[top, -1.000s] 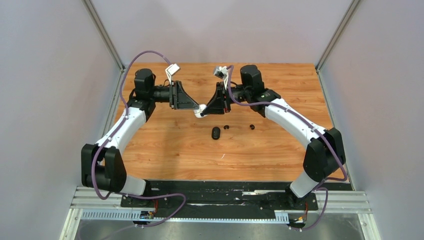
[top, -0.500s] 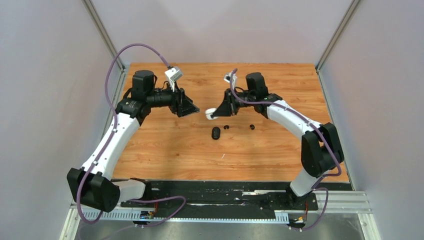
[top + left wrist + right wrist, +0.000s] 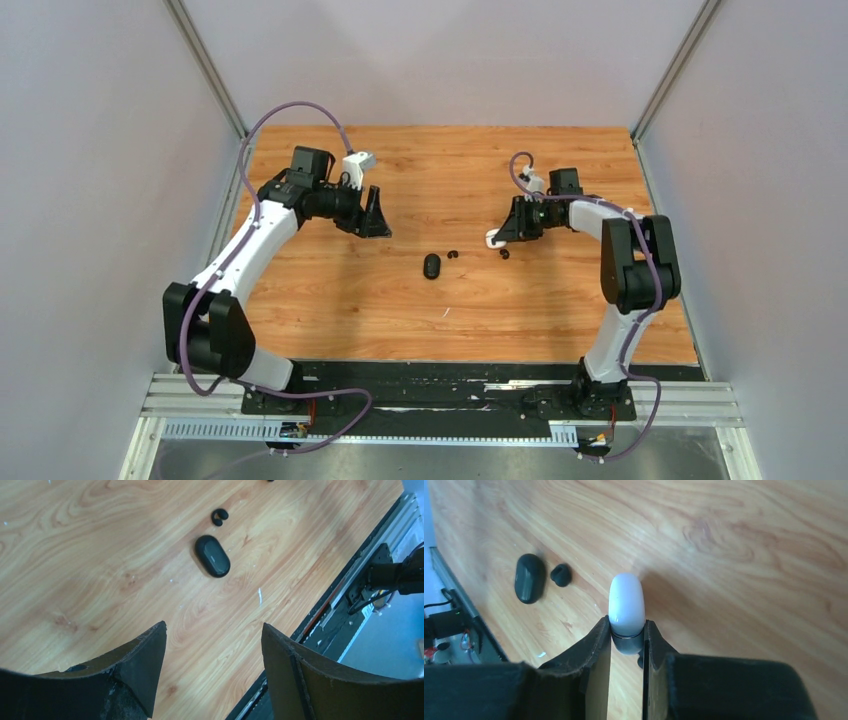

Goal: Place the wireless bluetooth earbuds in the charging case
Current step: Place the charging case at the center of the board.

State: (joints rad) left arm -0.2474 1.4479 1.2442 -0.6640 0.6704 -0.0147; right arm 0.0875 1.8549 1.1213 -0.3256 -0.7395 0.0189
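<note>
Clamping a white charging case (image 3: 626, 597) edge-on between its two fingers, the right pincer (image 3: 626, 629) sits low over the wooden worktop (image 3: 560, 300), right of centre. The case's rounded end sticks out past the fingertips. Whether it touches the wood cannot be told. The left pincer (image 3: 212, 632) hangs above the worktop's left half, fingers spread wide with nothing between them.

A black charging case (image 3: 432, 266), a smooth oval that looks closed, lies flat near the middle of the worktop between the two pincers and well apart from both. One black earbud (image 3: 452, 254) rests on the wood just beside that case's far right end, not touching it. A second black earbud (image 3: 504, 254) lies farther right, close to the white case on its near side. Both earbuds are outside either case. A tiny white fleck (image 3: 446, 312) sits nearer the arm bases.
</note>
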